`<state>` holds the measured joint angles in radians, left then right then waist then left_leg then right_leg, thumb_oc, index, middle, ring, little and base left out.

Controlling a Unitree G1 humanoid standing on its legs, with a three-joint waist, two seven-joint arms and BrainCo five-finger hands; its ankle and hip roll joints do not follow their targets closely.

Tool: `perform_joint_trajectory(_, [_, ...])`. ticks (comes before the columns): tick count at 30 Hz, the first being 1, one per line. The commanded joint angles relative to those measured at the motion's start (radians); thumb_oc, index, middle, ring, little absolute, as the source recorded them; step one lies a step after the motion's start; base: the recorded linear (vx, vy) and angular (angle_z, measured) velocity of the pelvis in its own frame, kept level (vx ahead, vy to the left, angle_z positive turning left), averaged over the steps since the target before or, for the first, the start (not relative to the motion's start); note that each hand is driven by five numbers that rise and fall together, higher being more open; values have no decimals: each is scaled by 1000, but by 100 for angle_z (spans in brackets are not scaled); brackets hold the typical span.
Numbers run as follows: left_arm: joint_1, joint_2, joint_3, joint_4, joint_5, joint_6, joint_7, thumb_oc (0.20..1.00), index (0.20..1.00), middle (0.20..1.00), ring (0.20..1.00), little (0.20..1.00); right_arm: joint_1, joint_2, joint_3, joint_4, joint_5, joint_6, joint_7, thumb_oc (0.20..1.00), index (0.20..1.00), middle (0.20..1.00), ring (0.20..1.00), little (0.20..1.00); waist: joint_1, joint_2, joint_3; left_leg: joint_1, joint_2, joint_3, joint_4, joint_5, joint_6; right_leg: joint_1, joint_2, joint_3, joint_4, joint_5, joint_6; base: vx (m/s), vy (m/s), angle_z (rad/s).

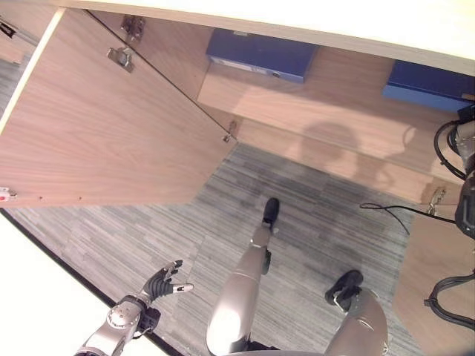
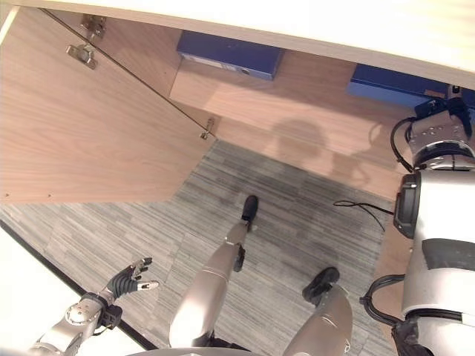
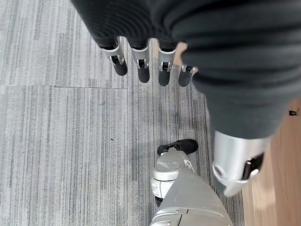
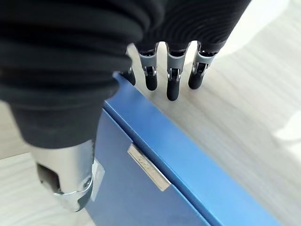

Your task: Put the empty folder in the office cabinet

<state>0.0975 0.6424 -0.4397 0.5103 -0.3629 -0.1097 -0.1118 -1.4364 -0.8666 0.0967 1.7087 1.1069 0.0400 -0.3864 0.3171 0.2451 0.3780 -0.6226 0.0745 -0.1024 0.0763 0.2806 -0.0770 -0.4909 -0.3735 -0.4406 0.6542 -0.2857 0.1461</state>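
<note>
Right hand (image 4: 155, 70), fingers straight and holding nothing, just above blue folder (image 4: 155, 169) on cabinet shelf (image 4: 254, 108).

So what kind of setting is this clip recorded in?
Most likely an office. A wood-look cabinet stands with its door swung open, blue folders lie on its shelf, and the floor is grey striped carpet tile. The right hand hangs open over one blue folder.
</note>
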Motion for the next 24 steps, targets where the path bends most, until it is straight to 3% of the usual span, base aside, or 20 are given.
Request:
perform_joint_trajectory(1, [-29,41,12,66,51,18,-19,1000,1000,1000,1000,1000,-97,-137,54,-11,-49,10,6,1000,1000,1000,1000,1000,23,-43,26,97,13,-10,84,-273,-37,110,77,-25,-202,62,8,16,-24,7])
perform_joint_trajectory(4, [-30,39,18,60,52,27,-22,1000,1000,1000,1000,1000,-79,-150,28,-9,-52,11,-29,1000,1000,1000,1000,1000,30,-46,12,117,13,-19,67,-270,-37,136,78,-33,-221,67,10,18,-44,13])
perform_joint_trajectory(6, [-26,31,24,48,50,35,-30,1000,1000,1000,1000,1000,-50,-140,26,-9,-114,46,-20,1000,1000,1000,1000,1000,41,-54,-6,144,12,-29,40,-260,-37,172,81,-48,-244,74,13,6,-33,15])
perform_joint_trajectory(18, [6,-7,40,53,48,61,-56,1000,1000,1000,1000,1000,89,-127,-69,-37,-130,47,2,1000,1000,1000,1000,1000,55,-68,-57,214,8,-58,-17,-239,-39,275,89,-99,-310,91,16,5,-4,10])
perform_joint_trajectory(21, [6,-33,44,65,44,62,-53,1000,1000,1000,1000,1000,179,-73,-146,-93,-51,-4,2,1000,1000,1000,1000,1000,60,-82,-78,243,11,-67,-41,-232,-43,316,95,-118,-344,103,21,36,37,13])
perform_joint_trajectory(24, [-15,-74,55,124,43,59,-40,1000,1000,1000,1000,1000,329,44,-259,-136,23,-60,6,1000,1000,1000,1000,1000,54,-110,-108,285,22,-69,-83,-217,-50,374,108,-135,-399,121,26,56,85,6])
